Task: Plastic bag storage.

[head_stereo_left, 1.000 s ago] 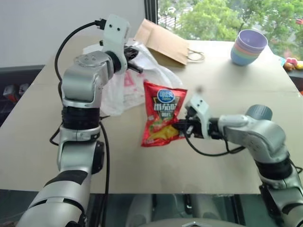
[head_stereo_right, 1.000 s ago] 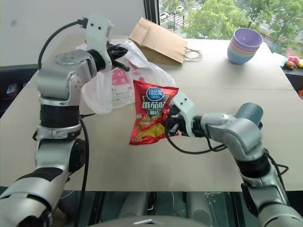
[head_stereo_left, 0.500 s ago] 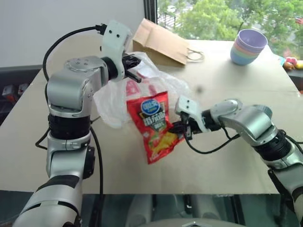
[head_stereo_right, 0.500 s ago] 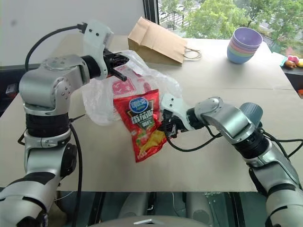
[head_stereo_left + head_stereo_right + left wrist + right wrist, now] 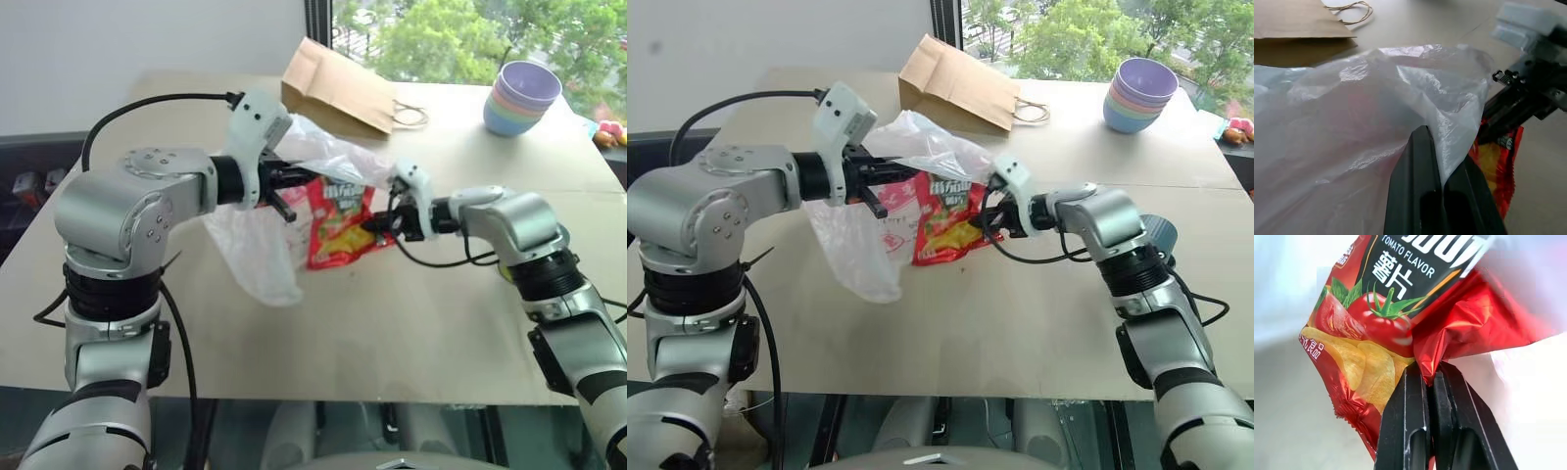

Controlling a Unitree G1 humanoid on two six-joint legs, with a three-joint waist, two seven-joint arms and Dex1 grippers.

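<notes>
The plastic bag (image 5: pixel 253 250) is whitish crinkly film held above the table, its body hanging down. My left gripper (image 5: pixel 291 184) is shut on its upper edge, and the film (image 5: pixel 1352 112) is pinched between the black fingers (image 5: pixel 1422 161). My right gripper (image 5: pixel 382 227) is shut on the side edge of the red chips packet (image 5: pixel 338 233), holding it off the table just right of the bag. The packet's upper part is covered by the bag's film. Up close, the fingers (image 5: pixel 1405 421) clamp the packet's crumpled edge (image 5: pixel 1376 333).
A brown paper bag (image 5: pixel 338 88) with handles lies flat at the back of the table (image 5: pixel 392 333). A stack of pastel bowls (image 5: pixel 521 98) stands at the back right. Small colourful things (image 5: pixel 609 132) sit at the far right edge.
My left gripper has drawn back and lower with the bag, which now hangs lower. My right gripper has carried the chips packet level toward the bag, so its top now sits under the bag's film.
</notes>
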